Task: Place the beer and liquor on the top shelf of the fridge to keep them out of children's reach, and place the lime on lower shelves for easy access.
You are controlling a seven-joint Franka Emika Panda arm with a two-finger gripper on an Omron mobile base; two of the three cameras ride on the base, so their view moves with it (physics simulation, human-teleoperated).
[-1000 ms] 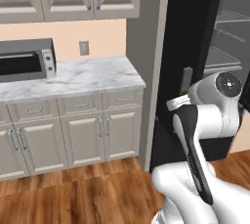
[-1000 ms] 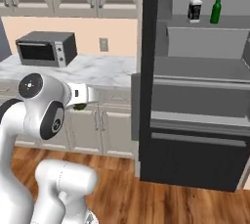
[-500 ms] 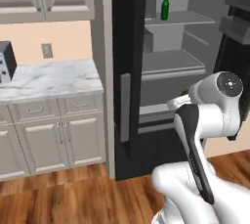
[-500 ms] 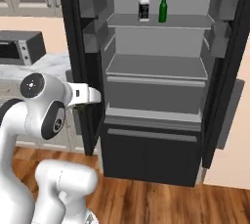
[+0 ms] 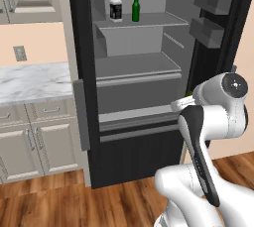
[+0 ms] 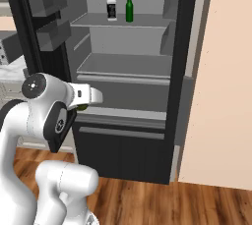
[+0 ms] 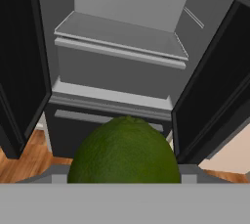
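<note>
Lime [image 7: 125,152] sits right at the hand, swelling up large and green from the bottom middle of the hand view, between the fingers, whose tips it hides. In the right base view a sliver of green peeks from under the white hand [image 6: 84,105], which hangs at about the height of the fridge's lower ledge, in front of the open fridge [image 6: 133,96] and apart from it. The hand is partly open and closed around the lime, which it carries off any shelf.

Up on the top shelf [image 5: 149,21] the liquor [image 5: 115,6] and the beer [image 5: 135,7] stand upright side by side, near each other without touching; from the left base view the squat white bottle is on the left and the slim green one on the right. Below them the middle shelf [image 7: 122,34] lies flat and pale grey. Both black doors stand open, with grey door bins [image 5: 212,0] on the inside. A marble bench [image 5: 32,80] over pale cabinets runs left of the fridge.
</note>
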